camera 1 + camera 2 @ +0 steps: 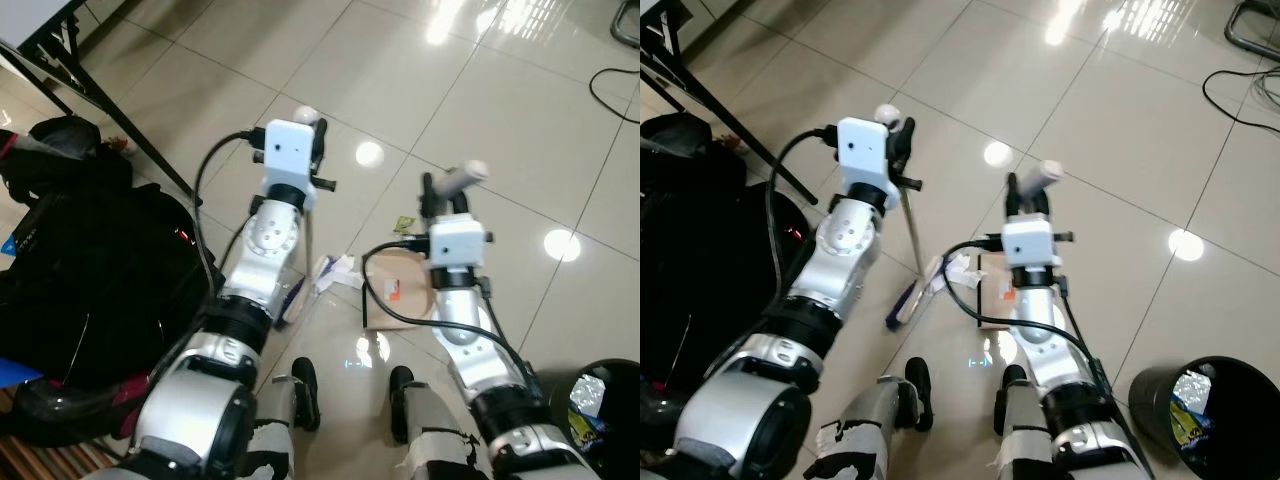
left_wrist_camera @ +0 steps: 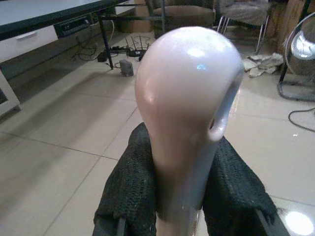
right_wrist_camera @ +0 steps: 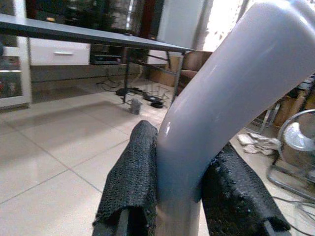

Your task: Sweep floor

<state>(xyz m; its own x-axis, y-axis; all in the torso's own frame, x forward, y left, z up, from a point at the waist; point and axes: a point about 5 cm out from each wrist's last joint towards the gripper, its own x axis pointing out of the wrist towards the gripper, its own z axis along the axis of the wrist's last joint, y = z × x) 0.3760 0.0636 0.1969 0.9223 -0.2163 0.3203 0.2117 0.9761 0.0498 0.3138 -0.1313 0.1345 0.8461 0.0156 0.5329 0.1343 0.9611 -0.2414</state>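
Broom handle [image 2: 184,123] sits clamped between the left gripper's [image 2: 182,196] black fingers, its thin shaft slanting down to the bristle head [image 1: 908,298] on the tiles; beside it the right gripper [image 3: 189,196] is closed around the grey dustpan handle [image 3: 231,98]; crumpled paper [image 1: 958,268] lies just by the dustpan [image 1: 397,285] below.

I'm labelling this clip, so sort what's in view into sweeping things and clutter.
For the job:
- broom, in the left gripper
- dustpan, its handle in the right gripper
- paper scraps
- black bin

Just lying about:
- black bags
- cable
- table legs
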